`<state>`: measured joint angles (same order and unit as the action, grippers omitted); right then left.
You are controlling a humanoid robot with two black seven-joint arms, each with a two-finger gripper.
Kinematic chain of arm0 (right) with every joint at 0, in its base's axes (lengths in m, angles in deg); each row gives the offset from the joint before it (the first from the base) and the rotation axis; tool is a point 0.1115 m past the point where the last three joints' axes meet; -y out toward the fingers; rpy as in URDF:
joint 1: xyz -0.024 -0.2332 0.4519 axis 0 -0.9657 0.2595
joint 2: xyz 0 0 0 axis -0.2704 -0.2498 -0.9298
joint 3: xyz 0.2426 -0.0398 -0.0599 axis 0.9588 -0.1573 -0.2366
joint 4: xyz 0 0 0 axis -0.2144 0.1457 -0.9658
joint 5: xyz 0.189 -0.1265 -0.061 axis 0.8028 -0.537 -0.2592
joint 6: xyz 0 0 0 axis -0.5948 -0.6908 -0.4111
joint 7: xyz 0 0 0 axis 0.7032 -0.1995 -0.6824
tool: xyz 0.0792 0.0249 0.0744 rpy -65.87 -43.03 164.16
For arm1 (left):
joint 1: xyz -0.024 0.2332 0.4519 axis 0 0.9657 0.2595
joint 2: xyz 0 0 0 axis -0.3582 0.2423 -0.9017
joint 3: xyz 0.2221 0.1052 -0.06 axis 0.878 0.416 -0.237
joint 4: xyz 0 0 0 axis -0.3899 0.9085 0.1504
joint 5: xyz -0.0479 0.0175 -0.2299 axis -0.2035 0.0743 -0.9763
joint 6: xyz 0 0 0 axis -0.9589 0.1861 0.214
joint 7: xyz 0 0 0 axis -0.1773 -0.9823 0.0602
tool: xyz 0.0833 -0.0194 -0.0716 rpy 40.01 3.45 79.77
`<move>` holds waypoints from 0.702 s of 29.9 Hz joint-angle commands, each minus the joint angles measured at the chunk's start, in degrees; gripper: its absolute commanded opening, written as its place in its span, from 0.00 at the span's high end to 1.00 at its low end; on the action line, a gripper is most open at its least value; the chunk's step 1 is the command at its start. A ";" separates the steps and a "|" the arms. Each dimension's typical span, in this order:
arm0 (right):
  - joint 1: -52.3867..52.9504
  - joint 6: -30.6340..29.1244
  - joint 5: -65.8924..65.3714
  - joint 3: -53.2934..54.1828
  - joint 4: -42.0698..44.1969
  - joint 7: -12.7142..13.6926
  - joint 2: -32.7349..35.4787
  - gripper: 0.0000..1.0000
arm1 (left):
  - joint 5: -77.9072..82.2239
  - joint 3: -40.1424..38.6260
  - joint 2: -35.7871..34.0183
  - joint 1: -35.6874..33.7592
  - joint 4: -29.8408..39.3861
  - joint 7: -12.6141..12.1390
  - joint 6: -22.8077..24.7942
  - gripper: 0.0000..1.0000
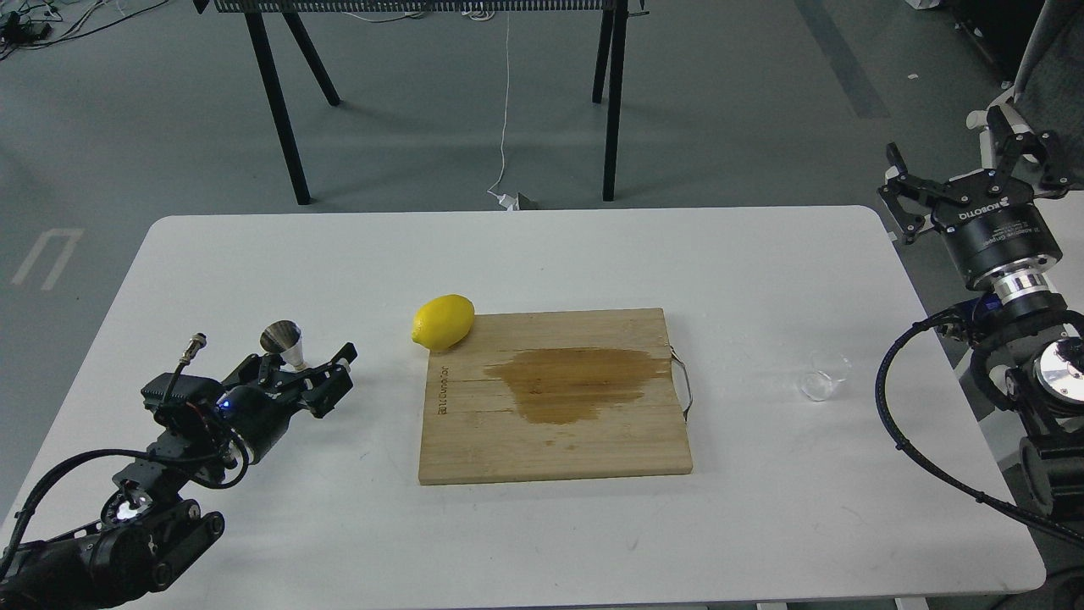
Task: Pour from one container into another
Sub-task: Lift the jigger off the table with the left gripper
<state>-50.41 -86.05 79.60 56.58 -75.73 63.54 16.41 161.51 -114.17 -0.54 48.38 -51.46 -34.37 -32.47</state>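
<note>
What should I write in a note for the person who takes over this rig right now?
Left claw: open around the steel jigger, which stands on the table at far left; grip not confirmed.
Right claw: open, empty, raised past the table's right edge.
Glass cup: on the table, right of the cutting board, untouched.
Done: nothing poured yet.
Left: grasp the cup, pour into the jigger.
</note>
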 commanded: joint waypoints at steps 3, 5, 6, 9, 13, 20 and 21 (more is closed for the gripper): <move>-0.26 0.00 0.00 0.09 -0.64 0.00 0.02 0.01 | 0.08 1.09 0.04 -0.11 -0.53 0.00 0.00 0.19; -0.26 0.00 0.00 0.09 -0.65 0.00 0.02 0.01 | 0.00 1.88 0.04 -0.20 -0.61 0.00 0.00 0.24; -0.35 0.00 0.00 0.09 -0.65 0.00 0.11 0.01 | 0.00 2.06 0.04 -0.28 -0.61 0.00 0.00 0.26; -0.52 0.00 0.00 0.09 -0.73 0.00 0.20 0.01 | 0.00 2.06 0.04 -0.46 -1.14 0.00 0.00 0.33; -0.70 0.00 0.00 0.09 -0.73 0.00 0.20 0.01 | 0.00 2.15 0.04 -0.99 -1.76 0.00 -0.09 0.41; -0.70 0.00 0.00 0.09 -0.73 0.00 0.20 0.01 | 0.26 2.41 0.04 -1.34 -2.81 0.00 -0.09 0.58; -0.70 0.00 0.00 0.09 -0.73 0.00 0.20 0.01 | 0.35 2.50 -0.05 -1.34 -2.90 0.00 -0.09 0.61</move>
<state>-51.11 -86.05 79.57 56.67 -76.46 63.54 16.61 161.60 -111.77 -0.50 47.08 -53.81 -34.37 -32.55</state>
